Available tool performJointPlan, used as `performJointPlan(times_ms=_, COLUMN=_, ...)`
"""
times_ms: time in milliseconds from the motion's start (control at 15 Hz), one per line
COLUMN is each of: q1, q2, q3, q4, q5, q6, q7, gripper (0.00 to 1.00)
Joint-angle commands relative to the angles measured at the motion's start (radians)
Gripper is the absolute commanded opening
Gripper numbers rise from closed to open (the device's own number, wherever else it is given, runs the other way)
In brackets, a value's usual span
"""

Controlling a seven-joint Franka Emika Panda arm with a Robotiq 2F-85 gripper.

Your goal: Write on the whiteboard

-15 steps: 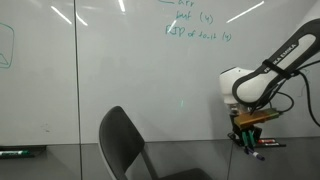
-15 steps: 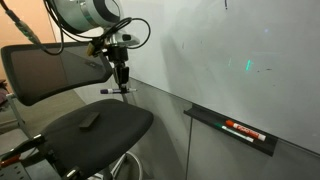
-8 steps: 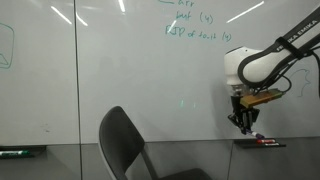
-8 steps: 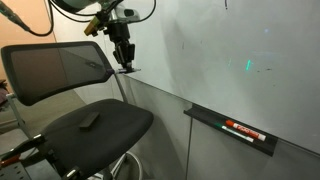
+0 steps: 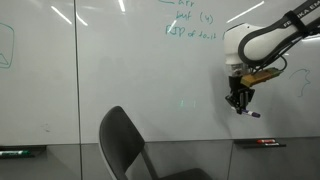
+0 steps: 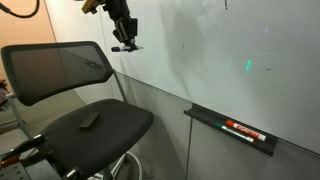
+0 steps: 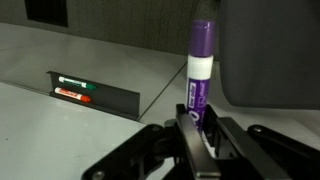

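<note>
The whiteboard (image 5: 120, 70) is a very large glossy white wall board with green handwriting (image 5: 195, 25) near its top; it also fills the right of an exterior view (image 6: 230, 50). My gripper (image 5: 238, 100) hangs close in front of the board, below the handwriting, and it also shows near the top in an exterior view (image 6: 125, 38). It is shut on a purple marker with a white band (image 7: 198, 70), which sticks out past the fingers in the wrist view. I cannot tell if the tip touches the board.
A black office chair (image 5: 125, 145) stands in front of the board and shows large in an exterior view (image 6: 75, 90). A black marker tray (image 6: 235, 128) with markers (image 5: 262, 143) is fixed below the board; it shows in the wrist view (image 7: 90, 92) and below the gripper.
My gripper has risen with the purple marker from just above the tray to a little above the board's lower edge, staying close to its surface.
</note>
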Motion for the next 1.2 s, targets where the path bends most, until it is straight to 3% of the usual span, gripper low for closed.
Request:
performJointPlan(times_ms=0, q1=-0.050, q2=0.075, q3=0.007, q4=0.101, q5=-0.029, q6=0.006, q7=-0.076, gripper=0.12)
performJointPlan(times_ms=667, q1=-0.055, q2=0.283, q3=-0.028, q4=0.390, q5=-0.058, q6=0.028, q7=-0.076, gripper=0.12)
performJointPlan(times_ms=1133, q1=-0.052, q2=0.344, q3=-0.062, q4=0.486, q5=-0.061, q6=0.005, q7=-0.079, gripper=0.12)
